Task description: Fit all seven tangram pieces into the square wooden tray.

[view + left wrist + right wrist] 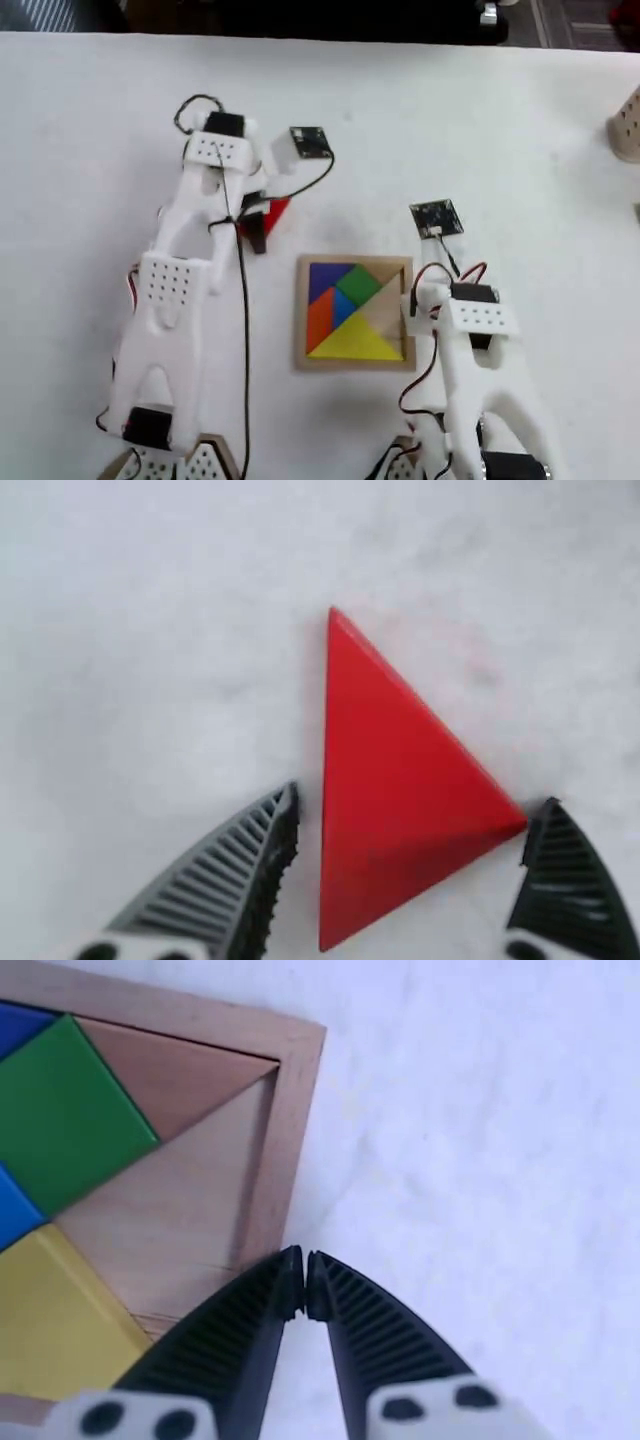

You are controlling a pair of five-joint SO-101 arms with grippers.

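Our left gripper (420, 800) gapes around the smooth red triangle (392, 780); right gripper (303, 1285) closed, 3 o'clock of square wooden tray (298, 1110).

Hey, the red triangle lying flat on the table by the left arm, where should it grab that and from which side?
Probably from straight above: the red triangle lies flat on the table, so only its thin sides can be pinched. One finger on the long edge, the other at the opposite corner, since no two edges are parallel. The open left gripper straddles it that way.

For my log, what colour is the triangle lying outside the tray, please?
The triangle is red; left wrist view.
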